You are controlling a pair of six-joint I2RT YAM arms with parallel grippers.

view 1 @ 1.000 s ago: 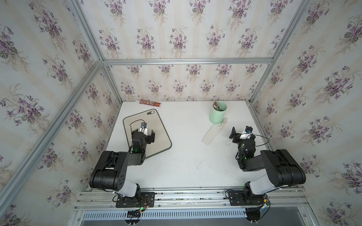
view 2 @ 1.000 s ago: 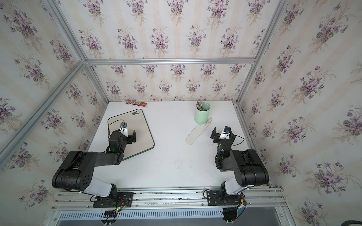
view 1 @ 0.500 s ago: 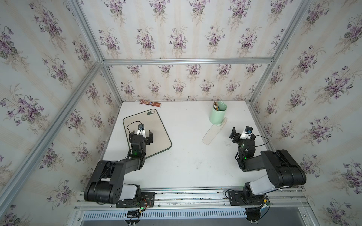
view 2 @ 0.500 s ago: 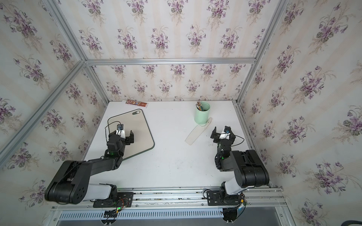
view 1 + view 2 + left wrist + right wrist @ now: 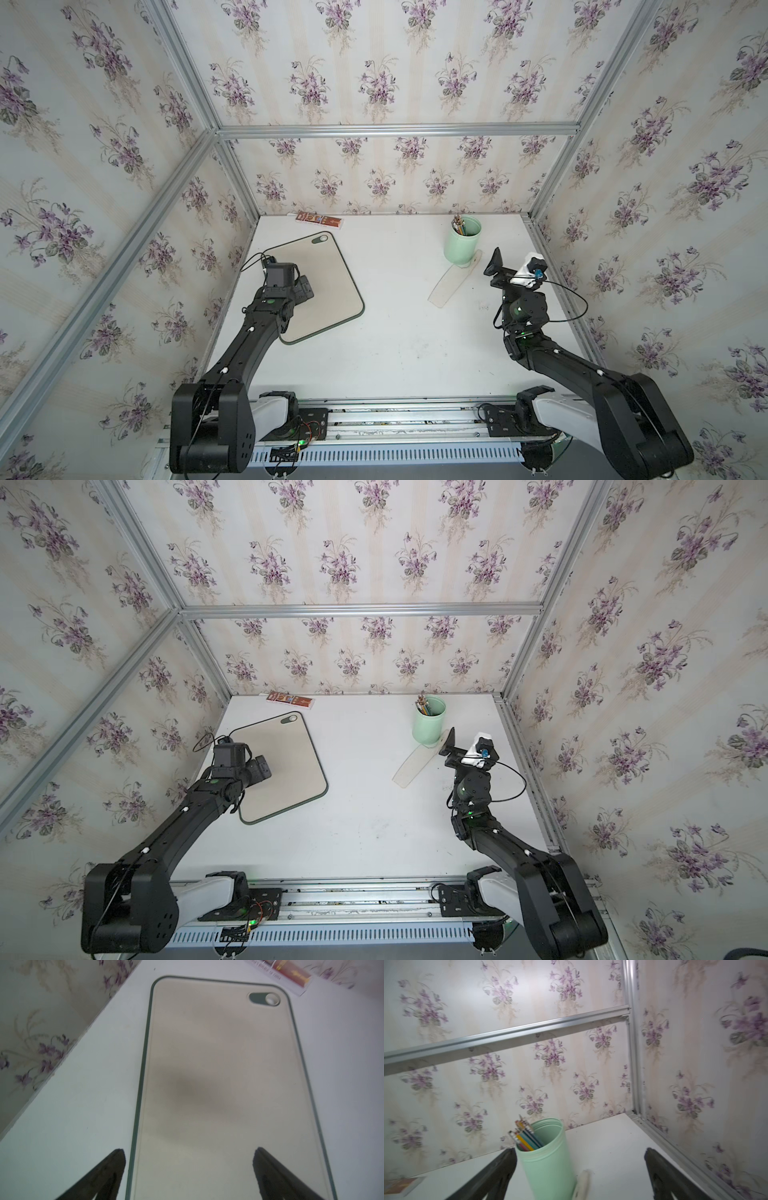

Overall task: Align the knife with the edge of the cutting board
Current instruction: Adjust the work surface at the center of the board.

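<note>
The cutting board (image 5: 332,286) (image 5: 291,762) lies flat at the table's left, beige with a green rim, and fills the left wrist view (image 5: 224,1084). My left gripper (image 5: 304,287) (image 5: 261,767) (image 5: 189,1151) hovers open over its left part. One fingertip is above bare table just outside the rim, the other above the board. The white knife (image 5: 451,280) (image 5: 413,766) lies on the table at the right, its handle end (image 5: 582,1181) against a green cup. My right gripper (image 5: 513,266) (image 5: 467,748) (image 5: 580,1151) stands open and empty, raised beside the knife.
A mint-green cup of coloured pencils (image 5: 462,243) (image 5: 428,723) (image 5: 548,1157) stands at the back right, touching the knife's handle. A flat red box (image 5: 320,220) (image 5: 291,699) (image 5: 288,972) lies along the back wall behind the board. Walls close in on three sides.
My left arm has stretched out and its gripper has shifted slightly left over the board. The right arm has risen; the knife and the board have not moved.
</note>
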